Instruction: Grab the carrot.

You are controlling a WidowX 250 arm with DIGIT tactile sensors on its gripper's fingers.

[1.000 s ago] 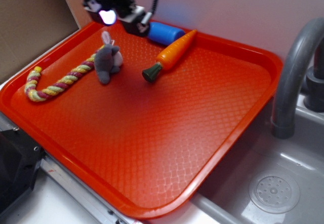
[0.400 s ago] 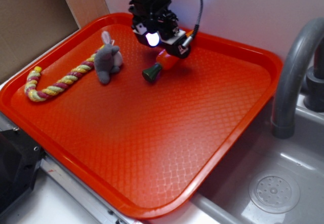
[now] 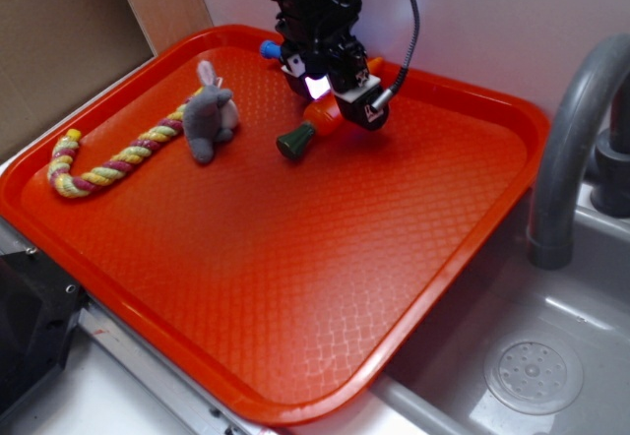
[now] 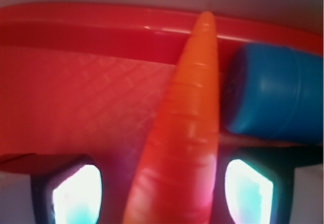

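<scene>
Two fingers (image 4: 68,193) are what you notice first on the wrist cam: one sits at each bottom corner of the frame, spread apart, with the carrot (image 4: 185,133) running straight up the gap between them. So the gripper (image 3: 335,110) is open and straddling the carrot, not clamped on it as far as I can tell. Whether the pads are touching the sides yet, hard to say, that view is super close and blurry.

From the exterior view the gripper is low over the carrot's thick middle, near the far side of the orange tray (image 3: 463,248). Only the green stub top and a bit of orange body stick out from under it toward the front-left. The carrot looks like it's lying flat on the tray, tip pointing at the back rim.

Right beside the carrot's tip half is the blue bottle (image 4: 273,95), basically touching it on the wrist cam. Exterior only shows a tiny bit of blue peeking out behind the arm. The grey plush bunny (image 3: 209,115) and the rope toy (image 3: 108,159) are off to the left, right next to each other.

Progress-wise I'd say the approach and lineup are done. What's left is closing the jaws and lifting. Only worry is snagging the bottle, since it sits that close.
</scene>
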